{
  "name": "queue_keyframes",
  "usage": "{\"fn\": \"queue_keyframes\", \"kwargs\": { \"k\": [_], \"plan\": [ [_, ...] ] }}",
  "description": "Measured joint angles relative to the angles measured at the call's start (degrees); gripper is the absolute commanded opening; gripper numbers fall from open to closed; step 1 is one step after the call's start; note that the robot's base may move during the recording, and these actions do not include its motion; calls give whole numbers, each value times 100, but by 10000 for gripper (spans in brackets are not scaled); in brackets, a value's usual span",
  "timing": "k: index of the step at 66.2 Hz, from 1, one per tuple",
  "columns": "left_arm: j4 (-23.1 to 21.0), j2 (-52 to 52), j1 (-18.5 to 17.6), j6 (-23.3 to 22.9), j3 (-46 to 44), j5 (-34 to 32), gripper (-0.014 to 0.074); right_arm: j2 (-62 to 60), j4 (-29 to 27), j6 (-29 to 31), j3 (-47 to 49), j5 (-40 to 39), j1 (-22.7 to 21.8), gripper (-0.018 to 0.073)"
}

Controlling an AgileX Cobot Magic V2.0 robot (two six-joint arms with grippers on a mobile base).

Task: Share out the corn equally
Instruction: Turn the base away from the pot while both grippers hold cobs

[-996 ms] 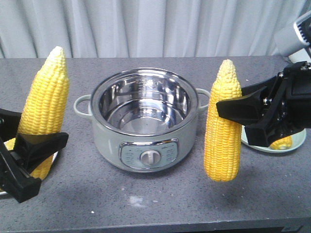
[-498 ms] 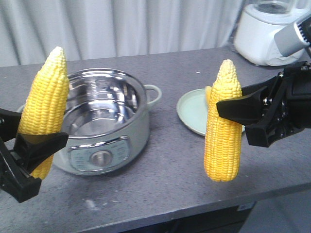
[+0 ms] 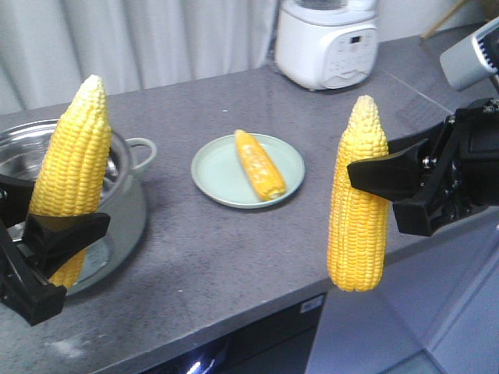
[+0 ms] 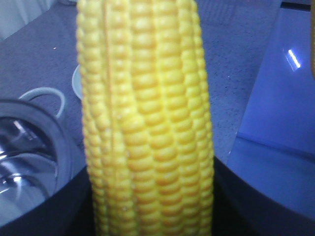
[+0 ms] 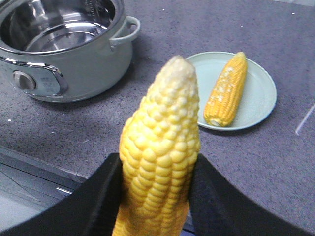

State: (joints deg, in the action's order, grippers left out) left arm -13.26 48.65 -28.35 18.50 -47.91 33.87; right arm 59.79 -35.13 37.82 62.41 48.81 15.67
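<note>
Holding left cob (image 3: 72, 167): left tool (image 3: 58, 257) | right tool (image 3: 373, 195): right cob (image 3: 359, 234) | plate (image 3: 214, 167): third cob (image 3: 259, 165)

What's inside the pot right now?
Only bare shiny steel shows inside the pot in the right wrist view; its far part is out of frame. From the front, the cob in the left fingers covers much of it.

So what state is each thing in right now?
left gripper: shut on the left corn cob, upright.
right gripper: shut on the right corn cob, upright.
third corn cob: lying on the plate.
plate: holds one cob.
electric pot: uncovered, empty.
</note>
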Motion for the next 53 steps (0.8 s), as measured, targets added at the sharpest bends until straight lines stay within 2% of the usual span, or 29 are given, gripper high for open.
{"fn": "queue_keyframes", "kwargs": {
  "k": [53],
  "plan": [
    [0, 0, 0, 0, 0, 0, 307, 0, 0, 0, 0, 0, 0, 204]
  ]
}}
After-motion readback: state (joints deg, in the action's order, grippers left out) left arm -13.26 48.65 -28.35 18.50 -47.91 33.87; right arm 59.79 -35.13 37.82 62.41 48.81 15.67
